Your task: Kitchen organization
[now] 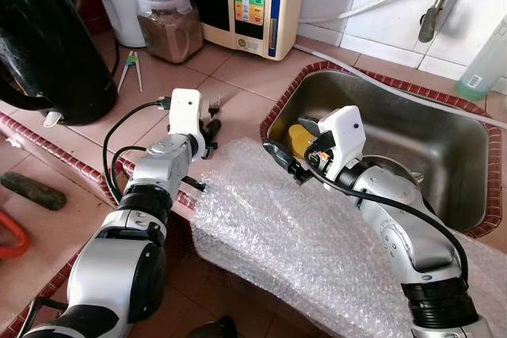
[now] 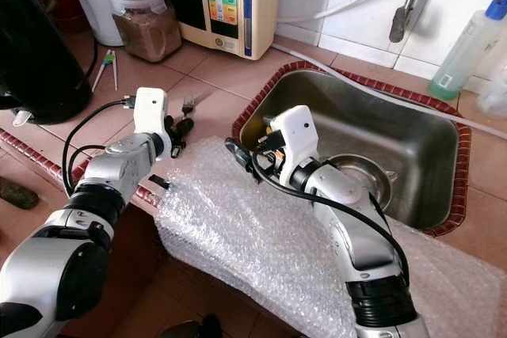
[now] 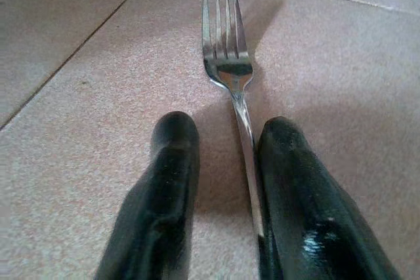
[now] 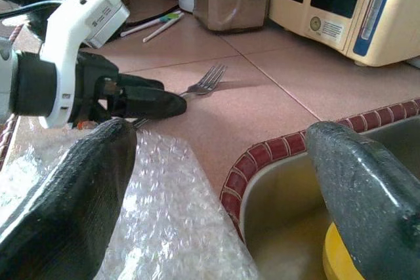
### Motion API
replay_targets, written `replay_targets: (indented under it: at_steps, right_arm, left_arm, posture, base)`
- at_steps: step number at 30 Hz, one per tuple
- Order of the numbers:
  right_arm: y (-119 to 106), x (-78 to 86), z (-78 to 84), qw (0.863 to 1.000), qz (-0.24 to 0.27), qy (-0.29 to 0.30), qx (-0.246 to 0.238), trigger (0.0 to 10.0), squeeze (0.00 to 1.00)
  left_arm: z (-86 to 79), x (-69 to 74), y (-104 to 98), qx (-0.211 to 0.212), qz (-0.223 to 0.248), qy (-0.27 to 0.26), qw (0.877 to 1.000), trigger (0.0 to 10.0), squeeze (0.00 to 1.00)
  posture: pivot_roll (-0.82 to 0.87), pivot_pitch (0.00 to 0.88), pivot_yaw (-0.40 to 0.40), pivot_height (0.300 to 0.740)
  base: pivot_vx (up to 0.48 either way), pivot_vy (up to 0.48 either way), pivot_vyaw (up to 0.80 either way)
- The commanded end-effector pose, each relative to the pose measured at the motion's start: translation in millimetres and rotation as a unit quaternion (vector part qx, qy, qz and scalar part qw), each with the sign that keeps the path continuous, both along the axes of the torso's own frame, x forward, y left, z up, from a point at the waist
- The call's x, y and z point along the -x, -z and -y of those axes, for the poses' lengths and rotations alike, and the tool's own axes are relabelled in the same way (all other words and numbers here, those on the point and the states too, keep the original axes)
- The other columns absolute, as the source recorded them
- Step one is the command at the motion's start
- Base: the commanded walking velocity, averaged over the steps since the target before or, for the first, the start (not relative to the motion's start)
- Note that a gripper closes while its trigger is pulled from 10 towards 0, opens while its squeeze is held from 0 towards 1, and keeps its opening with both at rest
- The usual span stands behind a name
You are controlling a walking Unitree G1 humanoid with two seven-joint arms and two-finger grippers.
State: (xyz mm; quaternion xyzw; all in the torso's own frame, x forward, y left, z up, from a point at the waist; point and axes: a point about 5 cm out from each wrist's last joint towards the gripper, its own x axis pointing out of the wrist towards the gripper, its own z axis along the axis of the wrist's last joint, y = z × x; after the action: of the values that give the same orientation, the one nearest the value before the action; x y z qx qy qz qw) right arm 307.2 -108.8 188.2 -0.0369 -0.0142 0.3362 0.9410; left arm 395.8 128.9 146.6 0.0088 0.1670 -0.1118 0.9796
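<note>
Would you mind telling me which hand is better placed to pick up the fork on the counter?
The left hand: its open fingers already straddle the fork handle on the tiled counter. The right hand sits open at the sink's edge, over the bubble wrap.

Head stereo pair looking down at counter [image 1: 238, 77] and sink [image 1: 412, 140], wrist views low, close, sharing fork [image 3: 226, 63]

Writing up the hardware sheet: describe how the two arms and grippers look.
Both arms have glossy silver shells with black joint collars. Each wrist carries a white boxy camera housing fed by looping black cables. The left gripper and right gripper each have two long, rounded black fingers, slightly scuffed and shiny.
</note>
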Motion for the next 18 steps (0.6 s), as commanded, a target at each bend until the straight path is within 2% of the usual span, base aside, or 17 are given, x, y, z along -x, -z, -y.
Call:
replay_targets:
  at_steps: [1, 12, 15, 18]
  right_arm:
    - [-0.6, 0.5, 0.3, 1.000, 0.005, 0.002, 0.000, 10.0, 0.00]
    - [0.2, 0.5, 1.1, 1.000, 0.004, 0.005, 0.000, 10.0, 0.00]
    - [0.2, 0.6, 0.7, 1.000, 0.002, 0.002, -0.001, 10.0, 0.00]
    - [1.3, 2.3, -0.5, 1.000, -0.003, -0.013, 0.005, 10.0, 0.00]
  left_arm:
    - [2.1, 17.4, 42.2, -0.010, -0.088, 0.015, 0.996, 0.0, 0.00]
    - [4.0, 16.3, 38.8, -0.003, -0.075, 0.019, 0.997, 0.0, 0.00]
    - [6.8, 16.0, 36.8, 0.026, -0.073, 0.019, 0.997, 0.0, 0.00]
    - [8.7, 16.9, 37.6, 0.027, -0.072, 0.022, 0.997, 0.0, 0.00]
  posture:
    - [-0.06, 0.133, 0.071, 0.740]
    - [-0.06, 0.135, 0.070, 0.740]
    - [-0.06, 0.137, 0.068, 0.740]
    - [-0.06, 0.142, 0.066, 0.740]
  base:
    - [0.000, 0.000, 0.00]
    - [0.000, 0.000, 0.00]
    - [0.000, 0.000, 0.00]
    - [0.000, 0.000, 0.00]
